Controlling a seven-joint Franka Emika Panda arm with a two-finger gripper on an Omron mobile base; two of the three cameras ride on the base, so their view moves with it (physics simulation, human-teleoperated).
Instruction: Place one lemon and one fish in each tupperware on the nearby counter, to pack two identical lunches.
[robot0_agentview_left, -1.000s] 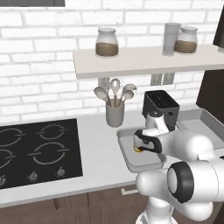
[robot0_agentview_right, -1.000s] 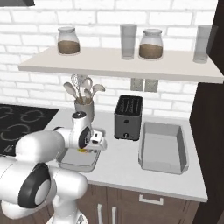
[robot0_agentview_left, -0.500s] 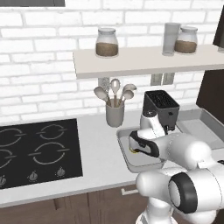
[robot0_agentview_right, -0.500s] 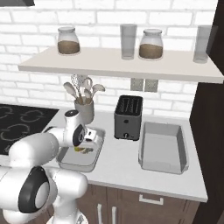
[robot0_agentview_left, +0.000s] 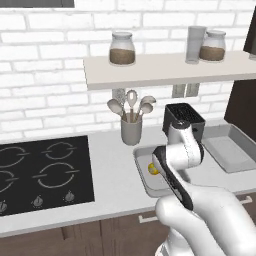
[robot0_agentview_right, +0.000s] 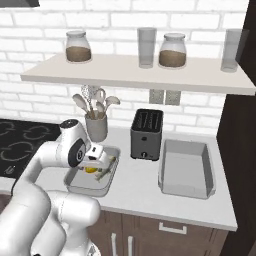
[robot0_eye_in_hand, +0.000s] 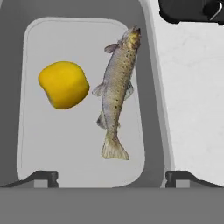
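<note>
In the hand view a bright-yellow lemon (robot0_eye_in_hand: 63, 84) and a slender spotted fish (robot0_eye_in_hand: 116, 94) lie side by side, apart, on the floor of a light-grey tupperware (robot0_eye_in_hand: 148, 100). My gripper (robot0_eye_in_hand: 111, 177) hovers straight above them, open, with nothing between its fingers. In the right base view the same tupperware (robot0_agentview_right: 75, 184) sits on the white counter (robot0_agentview_right: 140, 192) with the lemon (robot0_agentview_right: 90, 170) and fish (robot0_agentview_right: 106, 171) inside, under my gripper (robot0_agentview_right: 99, 161). In the left base view the lemon (robot0_agentview_left: 152, 169) peeks out beside my arm. A second tupperware (robot0_agentview_right: 185, 167) right of the toaster looks bare inside.
A black toaster (robot0_agentview_right: 146, 134) stands between the two tubs. A grey utensil holder (robot0_agentview_right: 96, 127) with spoons stands behind the near tub. The black stovetop (robot0_agentview_left: 40, 172) lies to the left. A wall shelf (robot0_agentview_right: 135, 72) with jars and glasses hangs overhead.
The jaws have gone from nearly shut to wide open, and the hand has lifted a little above the tub. The fish now lies loose beside the lemon.
</note>
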